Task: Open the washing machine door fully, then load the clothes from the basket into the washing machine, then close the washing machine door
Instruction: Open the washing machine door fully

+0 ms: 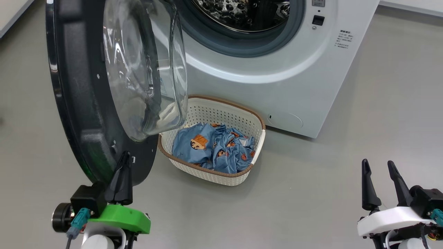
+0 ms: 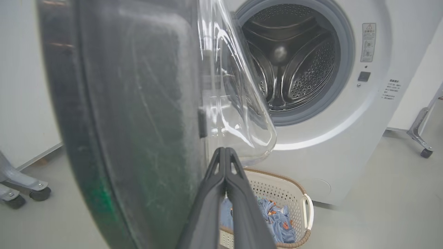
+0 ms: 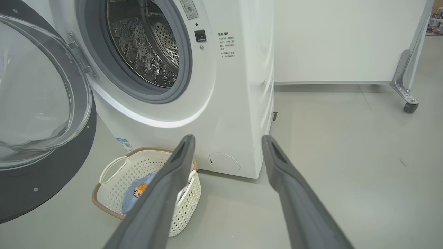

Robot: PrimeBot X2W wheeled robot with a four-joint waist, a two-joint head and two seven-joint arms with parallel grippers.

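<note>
The washing machine stands with its drum exposed. The washing machine door is swung out to the left, its glass bowl hanging over the basket. The clothes, blue with orange faces, lie bunched in the basket on the floor by the machine's front. My left gripper is shut with nothing between its fingers, tips by the door's lower inner face; I cannot tell if they touch. In the left wrist view the left gripper points just under the bowl. My right gripper is open and holds nothing, well right of the basket.
Grey floor spreads right of the machine. A castered metal leg and a white panel stand behind on the right. Another caster sits left of the door. The basket is under the door's swing.
</note>
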